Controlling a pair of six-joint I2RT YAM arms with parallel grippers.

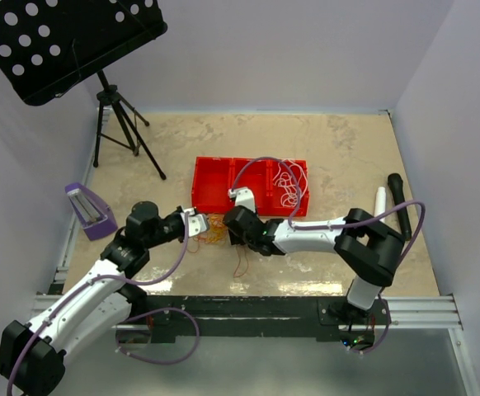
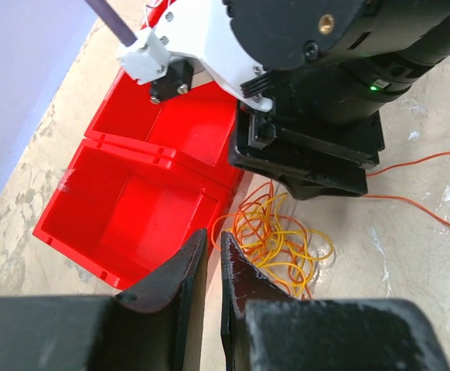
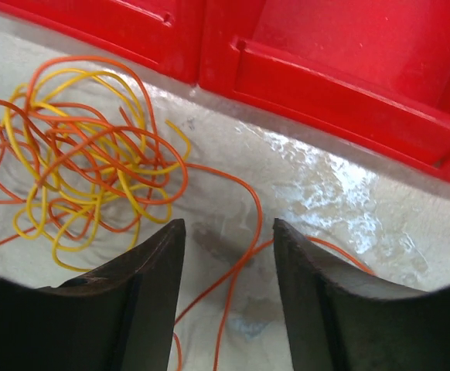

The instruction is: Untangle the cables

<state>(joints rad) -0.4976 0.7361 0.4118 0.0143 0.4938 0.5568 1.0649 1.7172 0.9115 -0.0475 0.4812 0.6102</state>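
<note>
Right claw (image 3: 226, 229) sits half-wide over one loose orange strand (image 3: 250, 199), just in front of the red bin (image 3: 325, 93). Cable tangle (image 3: 86, 147) lies right there too. Left claw (image 2: 213, 246) is nearly closed. I'd pinch only that strand, then pull slowly away from the bin.

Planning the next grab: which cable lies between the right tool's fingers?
The orange cable, trailing from the tangle through the right tool's gap; the yellow cable lies bunched in the pile beside it.

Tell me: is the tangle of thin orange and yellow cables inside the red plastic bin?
No, the orange and yellow cable tangle lies on the beige tabletop, outside the red plastic bin.
</note>
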